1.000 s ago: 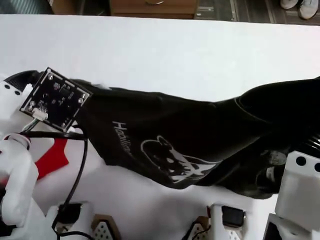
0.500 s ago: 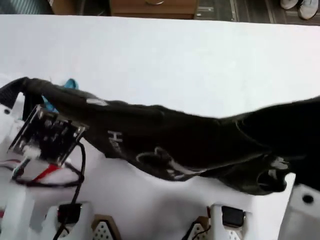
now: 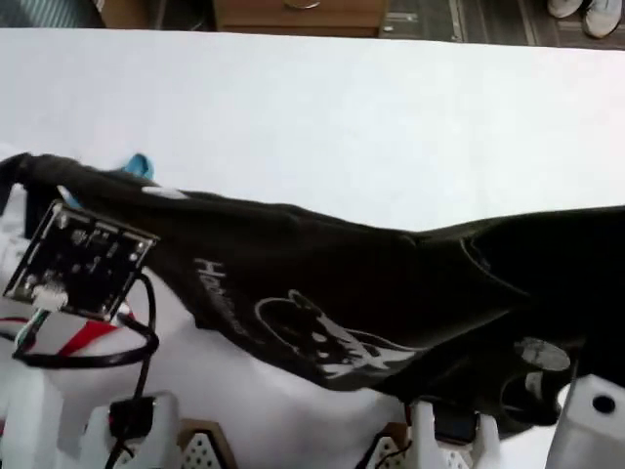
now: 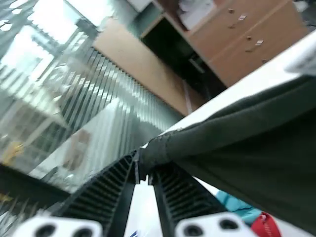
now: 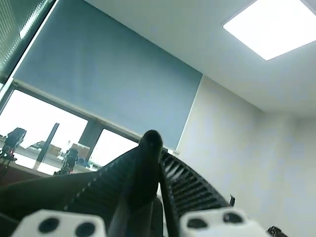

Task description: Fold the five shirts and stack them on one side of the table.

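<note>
The black shirt (image 3: 322, 283) hung stretched in a long band above the near half of the table (image 3: 322, 107), taut between the two arms. One end was over the table's left edge and the other ran off past its right edge. A white printed figure (image 3: 332, 337) showed on the cloth's lower fold, toward the table's near side.

The left gripper (image 4: 143, 165) had its jaws closed tight on a bunched corner of the shirt. The hem was pinched between the ribbed fingers (image 4: 111, 185), and the cloth ran away from them under tension. The right gripper (image 5: 153, 153) was likewise closed, with a dark roll of cloth clamped between its fingers and poking out past the tips. It was tipped up away from the table, toward the ceiling.

The left arm's camera board (image 3: 80, 259) sat over the table's near left corner. On the table at its left edge lay a teal cloth (image 3: 137, 164), peeking out on the far side of the band, and a red-and-white cloth (image 3: 83, 337) lay nearer the table's front edge
</note>
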